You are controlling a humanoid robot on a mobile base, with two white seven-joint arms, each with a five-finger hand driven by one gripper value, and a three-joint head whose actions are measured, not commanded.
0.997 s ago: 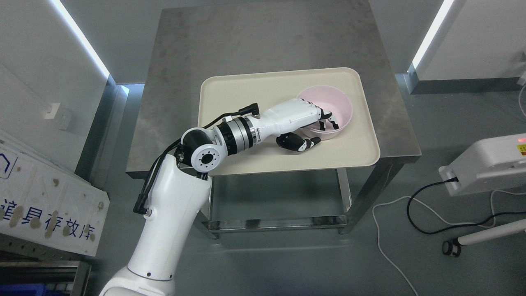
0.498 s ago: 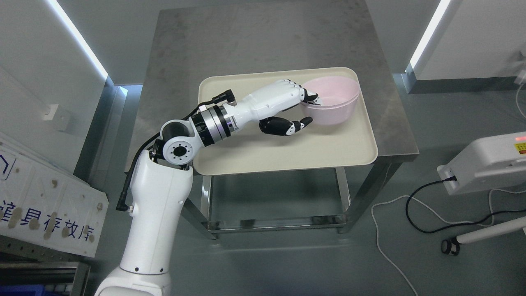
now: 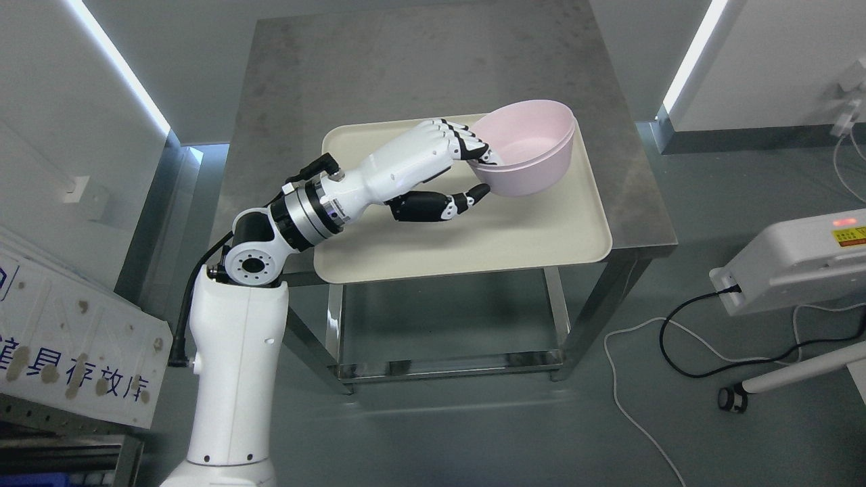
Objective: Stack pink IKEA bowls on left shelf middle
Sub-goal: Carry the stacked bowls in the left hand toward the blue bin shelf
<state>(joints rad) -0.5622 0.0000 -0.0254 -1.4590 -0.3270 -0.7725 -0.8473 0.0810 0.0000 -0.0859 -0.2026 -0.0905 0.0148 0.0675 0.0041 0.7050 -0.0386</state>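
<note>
head view | high, angled steeply down | table [image 3: 433,61] mid-frame, perhaps moderately near | single view

The left hand's [image 3: 443,172] fingertips [image 3: 488,159] vanish behind the pink bowl's [image 3: 526,157] near rim, and the bowl covers the cream tray's [image 3: 473,243] far corner. The white sign [image 3: 74,352], seemingly printed, is cropped at left.

A pale pink bowl [image 3: 528,145] over a cream tray [image 3: 541,230] on a mottled grey table [image 3: 406,74] (hand [image 3: 440,159] white, black-jointed).
</note>
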